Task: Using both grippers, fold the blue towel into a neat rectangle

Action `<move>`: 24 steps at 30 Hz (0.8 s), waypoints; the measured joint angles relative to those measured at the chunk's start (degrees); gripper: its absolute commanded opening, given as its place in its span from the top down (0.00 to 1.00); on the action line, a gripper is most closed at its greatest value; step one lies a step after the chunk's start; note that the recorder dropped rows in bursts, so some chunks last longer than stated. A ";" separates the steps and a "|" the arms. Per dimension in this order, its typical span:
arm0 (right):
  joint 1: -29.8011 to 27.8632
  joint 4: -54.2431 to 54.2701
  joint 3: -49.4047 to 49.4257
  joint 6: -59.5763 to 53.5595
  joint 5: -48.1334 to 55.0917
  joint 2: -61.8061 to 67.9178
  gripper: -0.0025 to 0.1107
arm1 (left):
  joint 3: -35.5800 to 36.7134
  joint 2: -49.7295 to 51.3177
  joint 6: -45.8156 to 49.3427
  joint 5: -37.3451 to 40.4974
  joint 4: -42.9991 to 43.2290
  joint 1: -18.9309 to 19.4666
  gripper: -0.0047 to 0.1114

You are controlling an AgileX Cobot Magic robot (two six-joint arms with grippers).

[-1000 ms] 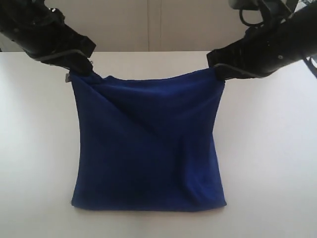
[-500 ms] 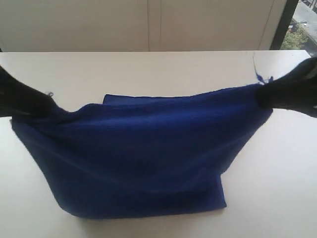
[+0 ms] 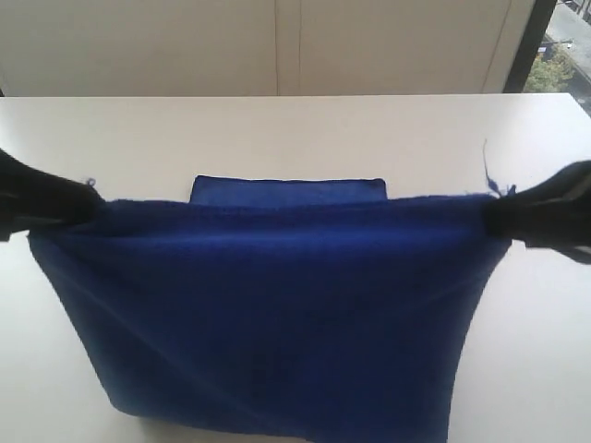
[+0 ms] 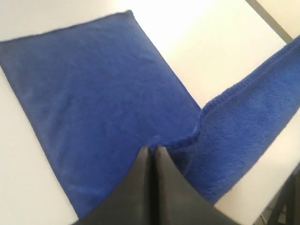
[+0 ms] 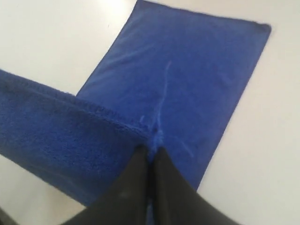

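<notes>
- Above the table point(image 3: 295, 129), we list one towel point(image 3: 277, 314): near edge raised and stretched level, far end lying flat.
- Left gripper point(image 3: 85, 207): we record it pinched tight on the left corner.
- Right gripper point(image 3: 496, 214): pinched tight on the right corner, loose threads point(image 3: 488, 171) beside.

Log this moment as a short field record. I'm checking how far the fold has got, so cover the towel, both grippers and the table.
towel: blue towel, one edge lifted and stretched straight between the two grippers
rest of towel: lies flat on the white table, beneath and beyond the raised edge
left gripper: shut on one end of the raised edge
right gripper: shut on the other end, with loose threads sticking up beside it
fold: raised edge not yet laid down
</notes>
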 measured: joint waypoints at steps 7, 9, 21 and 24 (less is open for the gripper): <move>0.00 -0.89 -0.66 -0.36 -9.73 5.29 0.98 | 0.00 2.79 0.00 -7.63 -0.71 0.00 0.96; 0.00 -0.93 -0.66 -0.71 -11.18 6.78 0.98 | 0.00 4.71 0.00 -9.05 -0.85 0.00 0.96; 0.00 -1.07 -0.66 -2.74 -19.79 18.54 0.98 | 0.00 15.42 0.04 -19.87 -0.96 0.00 0.96; 0.00 -1.07 -0.66 -3.03 -22.22 20.70 0.98 | 0.00 18.13 0.16 -22.73 -1.19 0.00 0.96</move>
